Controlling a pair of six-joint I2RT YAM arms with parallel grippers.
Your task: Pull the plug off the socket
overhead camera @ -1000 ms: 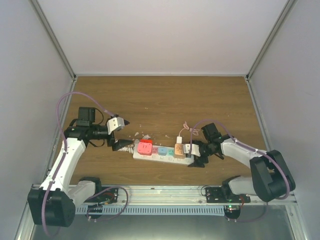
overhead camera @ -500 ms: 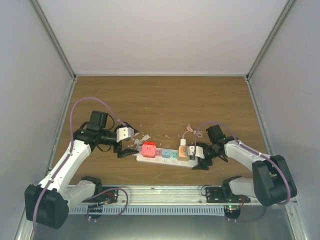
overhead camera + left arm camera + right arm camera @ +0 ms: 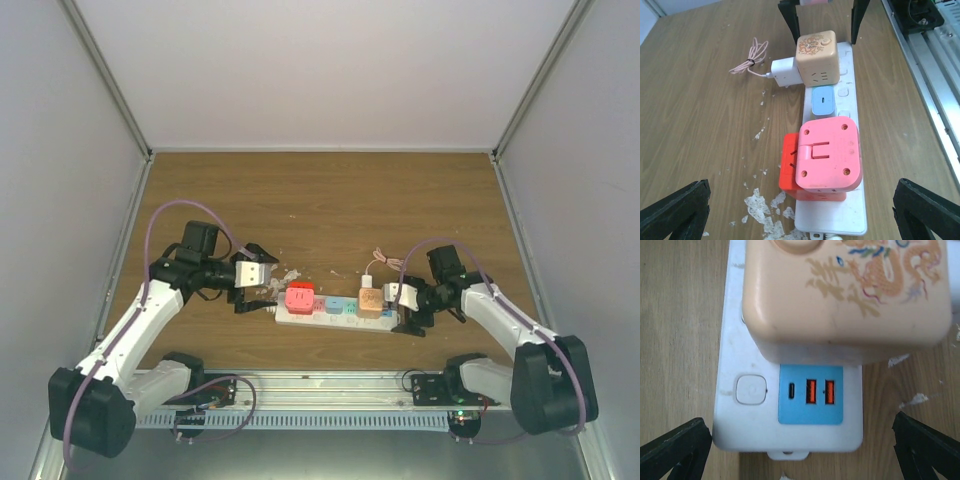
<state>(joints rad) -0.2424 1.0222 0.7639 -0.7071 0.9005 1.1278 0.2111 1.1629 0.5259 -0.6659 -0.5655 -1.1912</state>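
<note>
Wooden tabletop [image 3: 320,200] is bearing the power strip [image 3: 335,318]. The right gripper [image 3: 402,308] is spreading wider, straddling the strip's end beside the beige cube adapter [image 3: 371,301]. The left gripper [image 3: 268,280], jaws apart, is nearing the pink cube adapter [image 3: 298,296] just ahead. Nothing is gripped yet.

From above and behind my bases, the overhead camera looks down and forward over the brown wooden table [image 3: 330,200], far off. My left wrist camera looks close along the long white power strip [image 3: 850,135], my left fingertips [image 3: 675,212] in its bottom corners. My right wrist camera stares almost straight down, very near, at the strip's opposite end. All three share the strip and its beige cube-shaped plastic adapter [image 3: 816,56].
</note>
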